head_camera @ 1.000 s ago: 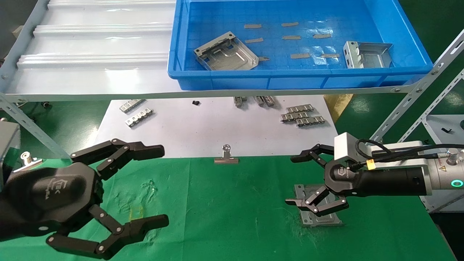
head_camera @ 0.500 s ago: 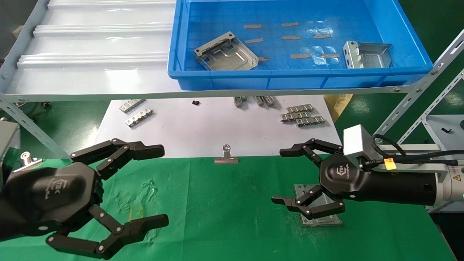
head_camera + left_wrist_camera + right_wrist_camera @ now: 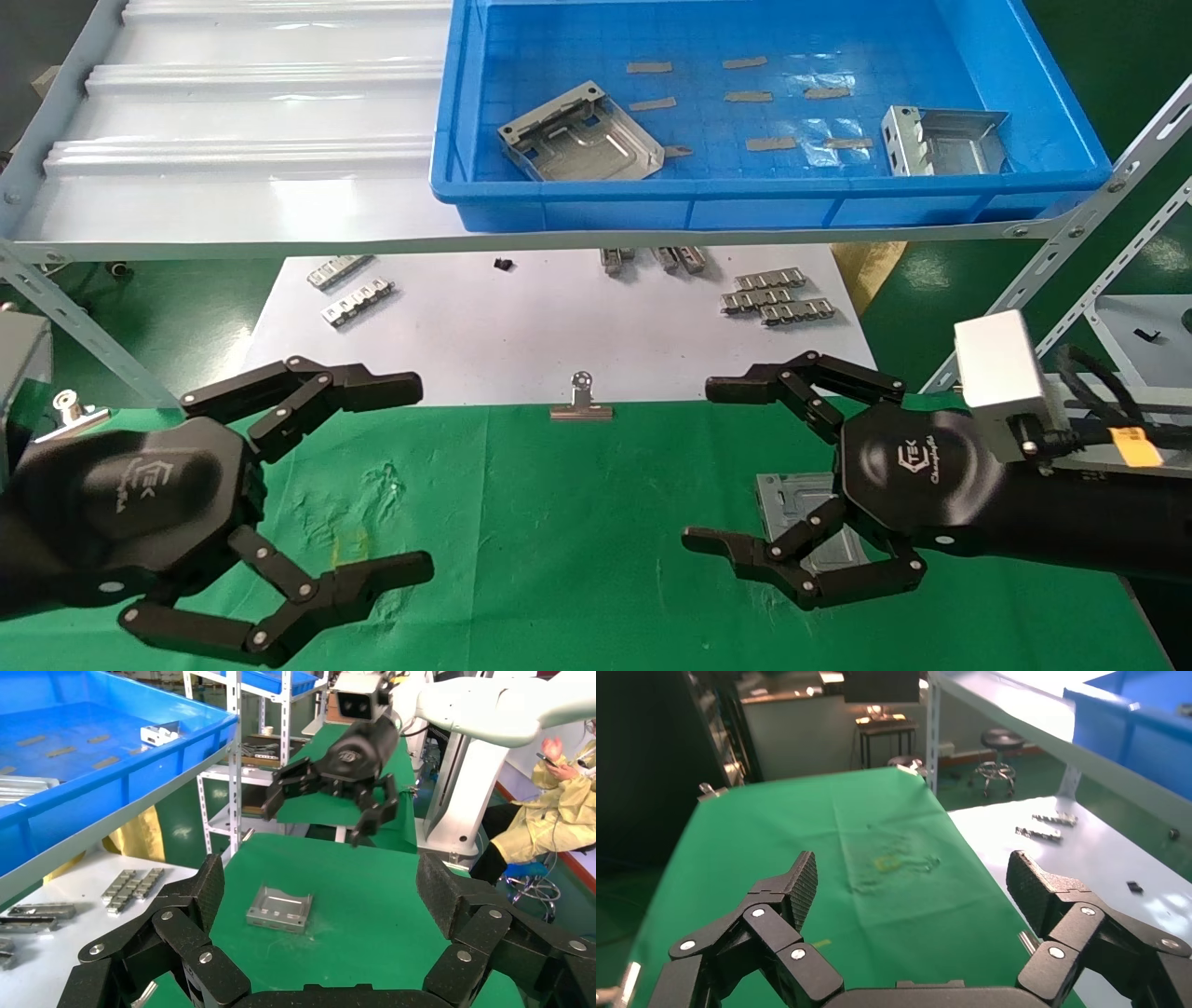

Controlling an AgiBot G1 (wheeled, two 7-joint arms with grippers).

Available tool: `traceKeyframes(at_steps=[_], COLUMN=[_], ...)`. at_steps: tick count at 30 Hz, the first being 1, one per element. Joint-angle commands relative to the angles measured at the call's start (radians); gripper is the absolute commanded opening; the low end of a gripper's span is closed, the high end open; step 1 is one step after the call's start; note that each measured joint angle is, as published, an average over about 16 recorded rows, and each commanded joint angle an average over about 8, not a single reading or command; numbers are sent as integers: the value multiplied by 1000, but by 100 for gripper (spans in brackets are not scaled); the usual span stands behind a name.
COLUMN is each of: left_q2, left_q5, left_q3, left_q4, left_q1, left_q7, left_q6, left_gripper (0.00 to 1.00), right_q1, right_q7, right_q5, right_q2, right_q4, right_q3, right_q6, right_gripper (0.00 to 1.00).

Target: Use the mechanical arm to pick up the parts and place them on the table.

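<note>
One bracket [image 3: 792, 508] lay flat on the green table [image 3: 577, 522] at lower right, partly behind the right gripper [image 3: 703, 466], which hung above it spread wide and empty. Two more brackets [image 3: 582, 144] waited in the blue tray [image 3: 773, 210] at the top (so roughly a third was done). The left gripper [image 3: 410, 475] sat at lower left, also wide apart. A white logo marked each gripper; its lettering was partly readable.

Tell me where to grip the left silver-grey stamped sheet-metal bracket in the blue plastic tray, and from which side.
Come from above with the open right tool. Close across the bracket's two raised side flanges: it lies flat, open face up, so the flanges are probably the easiest upright edges to pinch.
</note>
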Motion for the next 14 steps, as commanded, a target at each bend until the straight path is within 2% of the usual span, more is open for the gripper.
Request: traceKeyframes(at_steps=[1,11,14], left_q2=[0,0,0], left_q5=[0,0,0], left_q3=[0,0,0], left_q4=[0,0,0], left_q1=[0,0,0], left_q7=[0,0,0], left_q6=[0,0,0], left_gripper=[100,100,100], right_q1=[-26,-144,-158], right_q7=[23,132,145], right_q5=[19,107,117], right_q2=[12,68,75], right_q4=[42,238,262], right_q3=[24,137,150], right_q6=[4,20,22], right_gripper=[100,100,100])
